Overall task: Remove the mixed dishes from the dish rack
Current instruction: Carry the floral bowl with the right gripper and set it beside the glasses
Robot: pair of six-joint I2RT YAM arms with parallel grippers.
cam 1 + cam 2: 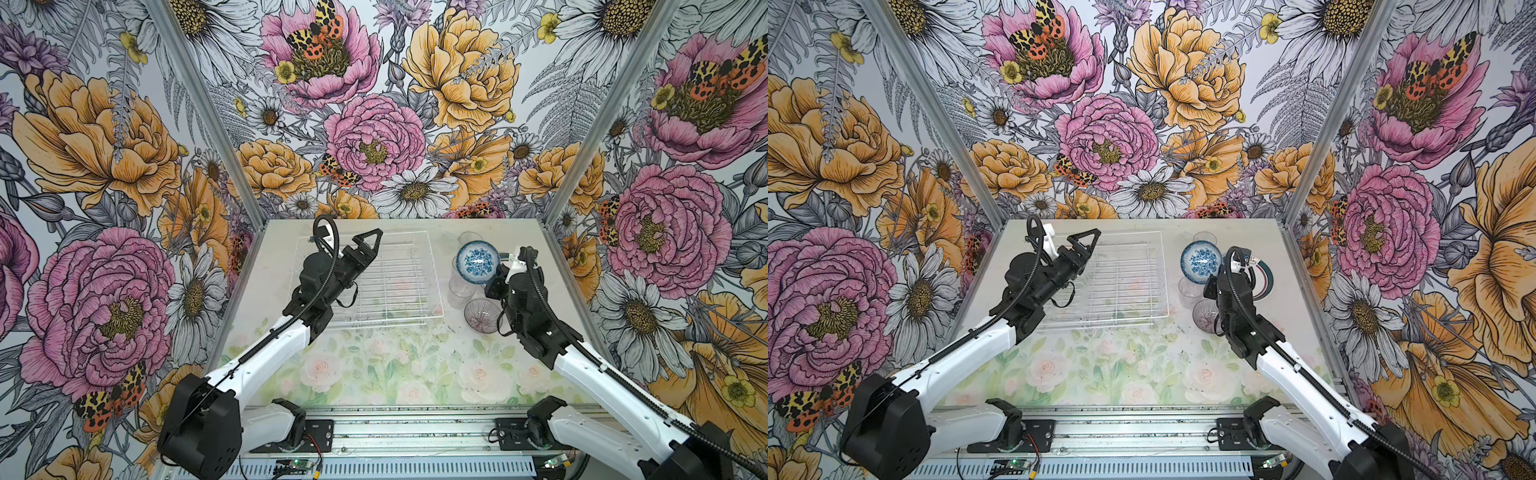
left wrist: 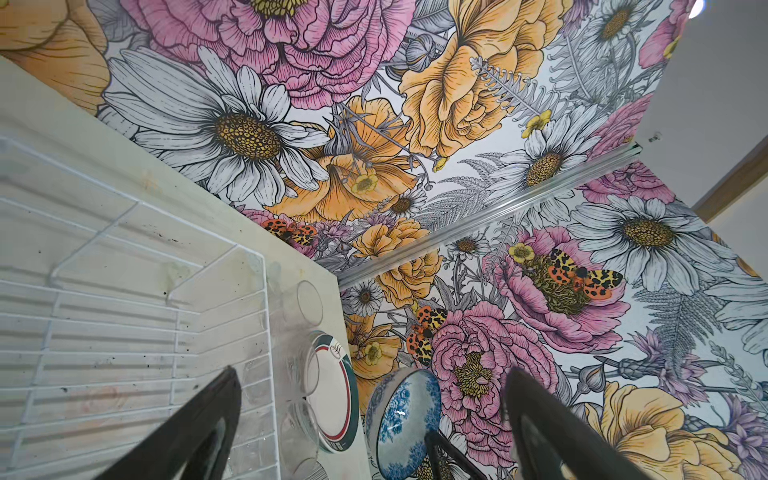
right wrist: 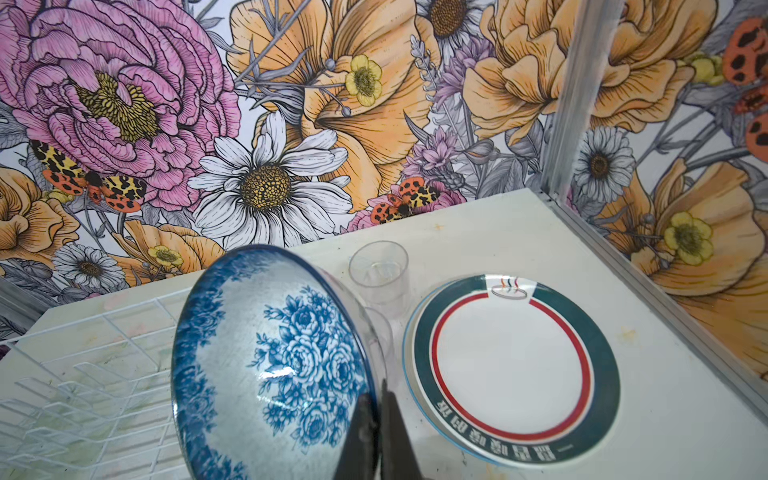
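1. Since the dish rack (image 1: 395,282), a thin white wire basket toward the far edge of the table (image 1: 374,374), shows no dish in its slots, I judge the unloading nearly done.
2. The teal-and-red-rimmed white plate (image 3: 515,374) lies flat and glossy near the table's right edge, on a second plate I barely see.
3. The blue-and-white floral bowl (image 3: 274,365) is mine to place. My right gripper (image 3: 376,411) pinches its rim, fingers narrow. The bowl hangs steeply tilted between the rack and the plates.
4. The ribbed greyish bowl (image 1: 482,316) sits upright beside my right arm, toward the table's front edge.
5. The clear glass tumblers (image 1: 461,286) stand under and beside the held bowl. They look slick and easy to tip, so I judge bare table the safer landing.
6. My left gripper (image 1: 371,245) spreads wide and empty over the rack's far left. The right arm is nearer.
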